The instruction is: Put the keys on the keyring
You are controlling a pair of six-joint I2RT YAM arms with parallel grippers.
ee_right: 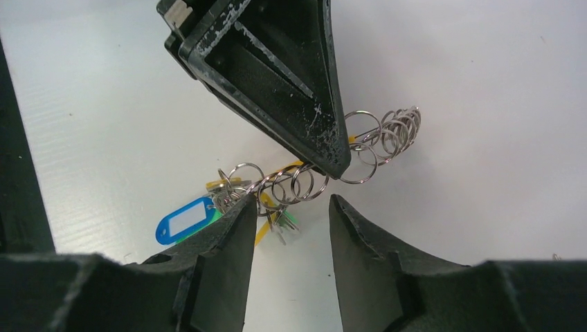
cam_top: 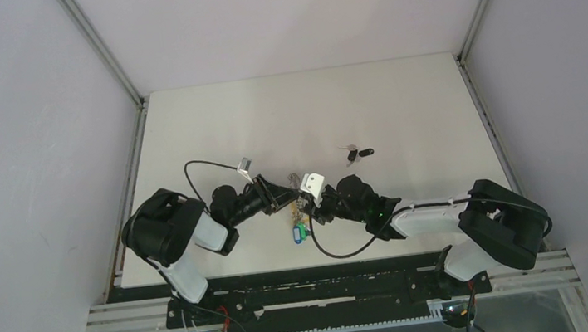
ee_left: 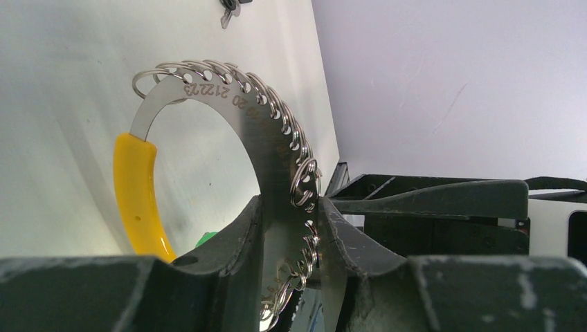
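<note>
— What had the left gripper (ee_left: 289,207) got?
— It was clamped on the keyring (ee_left: 208,97): thin, stiff, slippery, best pinched flat.
— And the right gripper (ee_right: 291,204)?
— Partly open and empty, with the light keys (ee_right: 220,196) dangling just beyond its fingertips.

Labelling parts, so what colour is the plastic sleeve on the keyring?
Yellow; the plastic sleeve shows best in the left wrist view.
</note>
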